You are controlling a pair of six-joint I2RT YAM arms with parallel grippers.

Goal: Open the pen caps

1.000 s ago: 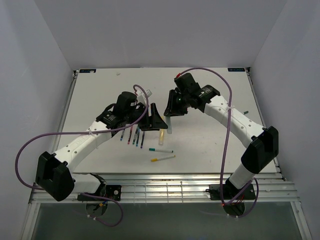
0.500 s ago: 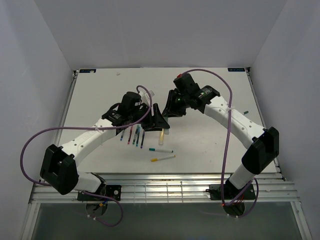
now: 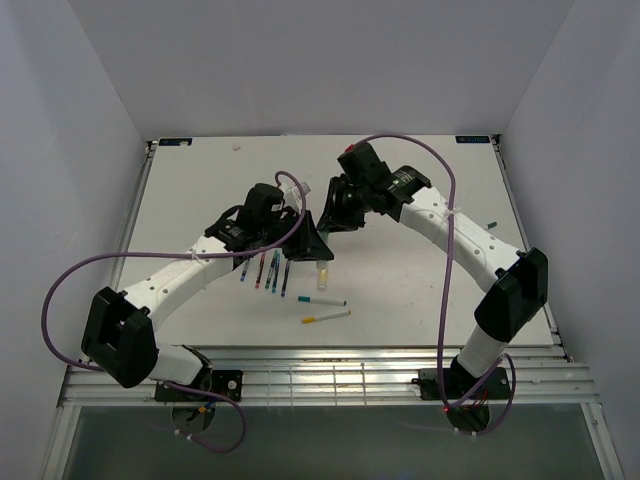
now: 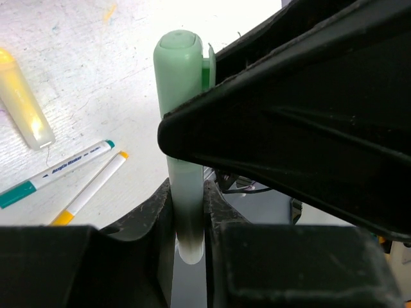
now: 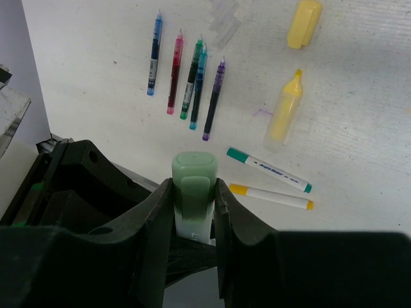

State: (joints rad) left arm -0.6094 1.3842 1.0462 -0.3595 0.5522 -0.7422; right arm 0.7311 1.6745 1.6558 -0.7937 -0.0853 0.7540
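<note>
A pale-green highlighter (image 4: 178, 115) is held above the table between both grippers. My left gripper (image 4: 187, 202) is shut on its barrel near the lower end. My right gripper (image 5: 194, 192) is shut on its green cap (image 5: 194, 168), with the clip facing the camera and the whitish barrel (image 5: 192, 226) showing below it. In the top view the left gripper (image 3: 318, 245) and right gripper (image 3: 337, 215) meet over the middle of the table, and they hide the highlighter there.
On the table lie a row of several slim coloured pens (image 5: 192, 77), a yellow highlighter (image 5: 284, 112) with its loose yellow cap (image 5: 304, 22), and two white pens, one with green ends (image 5: 268, 170) and one with yellow ends (image 5: 270, 196). The row (image 3: 268, 270) lies under the left arm.
My left gripper has shut on the highlighter's barrel. The right gripper has shifted slightly left, still shut on the cap.
</note>
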